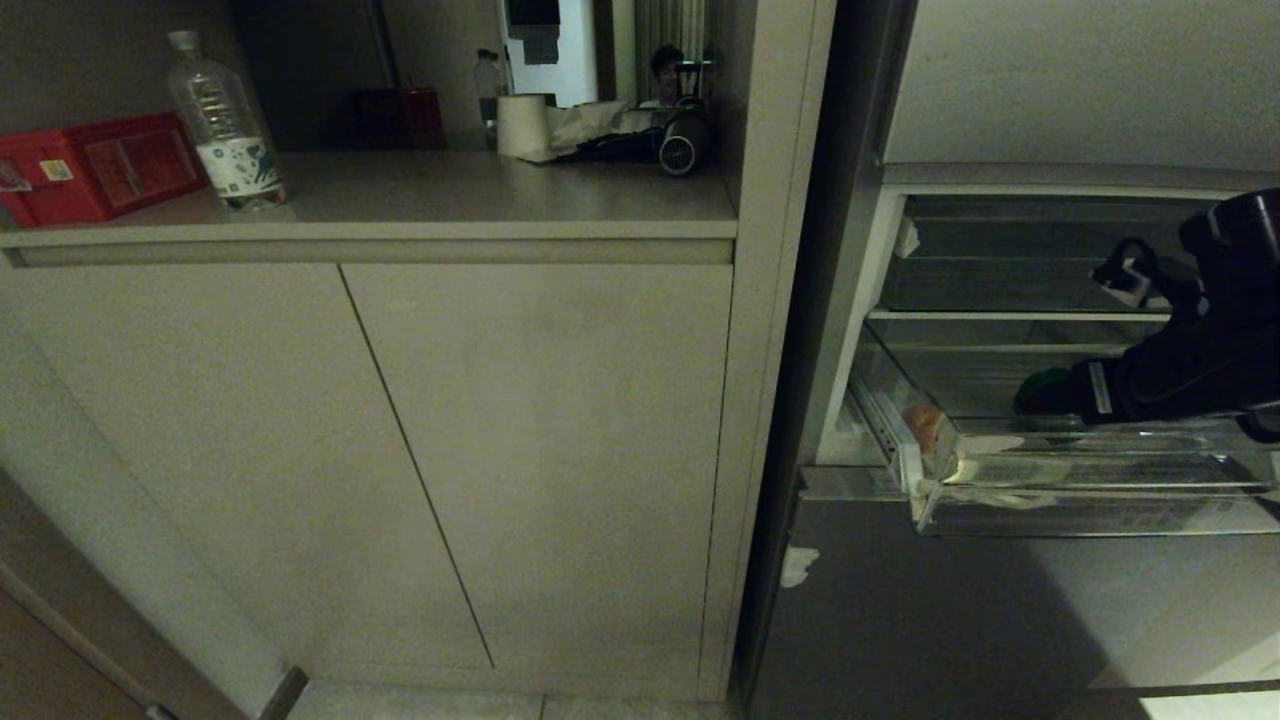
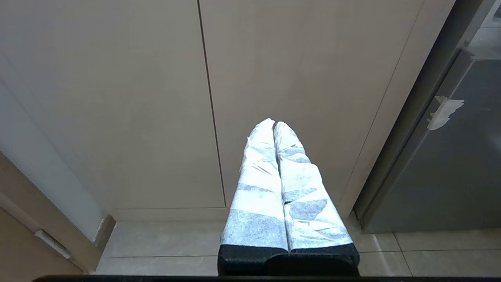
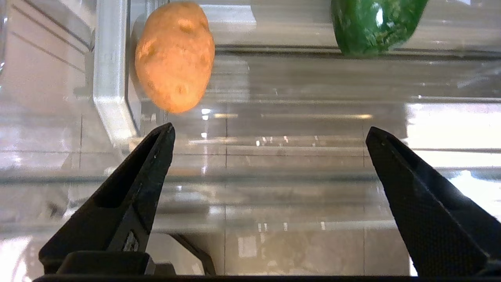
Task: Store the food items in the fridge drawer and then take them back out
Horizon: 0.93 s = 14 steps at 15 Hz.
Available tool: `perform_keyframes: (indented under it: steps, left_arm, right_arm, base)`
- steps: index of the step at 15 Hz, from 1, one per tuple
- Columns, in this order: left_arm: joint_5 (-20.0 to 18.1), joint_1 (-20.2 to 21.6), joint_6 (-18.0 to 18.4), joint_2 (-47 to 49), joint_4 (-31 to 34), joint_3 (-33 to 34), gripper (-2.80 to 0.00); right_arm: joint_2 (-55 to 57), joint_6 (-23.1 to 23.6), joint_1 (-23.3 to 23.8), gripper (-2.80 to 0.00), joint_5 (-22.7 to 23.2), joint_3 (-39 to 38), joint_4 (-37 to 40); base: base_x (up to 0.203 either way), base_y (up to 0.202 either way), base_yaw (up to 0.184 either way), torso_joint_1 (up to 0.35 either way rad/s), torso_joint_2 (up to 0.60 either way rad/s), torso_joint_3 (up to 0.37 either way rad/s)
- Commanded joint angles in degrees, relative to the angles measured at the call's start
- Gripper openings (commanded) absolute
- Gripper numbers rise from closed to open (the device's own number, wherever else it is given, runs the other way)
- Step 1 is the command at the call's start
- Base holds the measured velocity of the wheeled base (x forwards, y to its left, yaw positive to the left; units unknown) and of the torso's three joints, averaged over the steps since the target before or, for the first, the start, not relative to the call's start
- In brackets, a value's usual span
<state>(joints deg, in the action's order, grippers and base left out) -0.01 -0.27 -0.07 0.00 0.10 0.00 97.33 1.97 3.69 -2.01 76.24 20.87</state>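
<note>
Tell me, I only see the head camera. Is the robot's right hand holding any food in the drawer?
Observer: No. The right hand is wide open and empty above the fridge drawer.
Operator: Where is the food?
Observer: Ahead of the hand: a tan-orange lump by the drawer's side wall, apart from the green pepper.
Operator: And the left hand?
Observer: The left hand is shut, down by the cabinet doors.

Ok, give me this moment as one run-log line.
right gripper: open, empty, over fridge drawer | potato and green pepper: lying in drawer, untouched | left gripper: shut, parked by cabinet
</note>
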Motion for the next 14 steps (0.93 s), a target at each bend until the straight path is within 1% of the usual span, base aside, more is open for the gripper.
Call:
perform_keyframes:
  steps: [1,6,7,11,14]
  left_arm:
    - [0.0,0.0,0.0,0.1,0.0,0.0,-2.8]
    - [0.0,0.0,0.0,0.1,0.0,0.0,-2.8]
    - [0.0,0.0,0.0,0.1,0.0,0.0,-2.8]
    - [0.0,0.0,0.0,0.1,0.0,0.0,-2.8]
    - [0.0,0.0,0.0,0.1,0.0,0.0,-2.8]
  right_arm:
    - [-2.1,0.2,0.0,0.0,0.0,-0.4,2.6]
    - [-5.4,0.3,0.2,0.0,0.1,-1.1,7.3]
    - [-5.8,1.0,0.3,0.0,0.1,-1.1,7.7]
    - [-3.4,1.2,0.4,0.0,0.1,0.6,7.4]
    - [-3.3,1.3,1.2,0.0,0.3,-0.1,7.6]
  base:
    - [0.0,0.0,0.0,0.0,0.0,0.0]
    - [0.0,0.0,0.0,0.0,0.0,0.0]
    - [0.0,0.0,0.0,0.0,0.0,0.0]
    - [0.0,0.0,0.0,0.0,0.0,0.0]
    - [0.0,0.0,0.0,0.0,0.0,0.0]
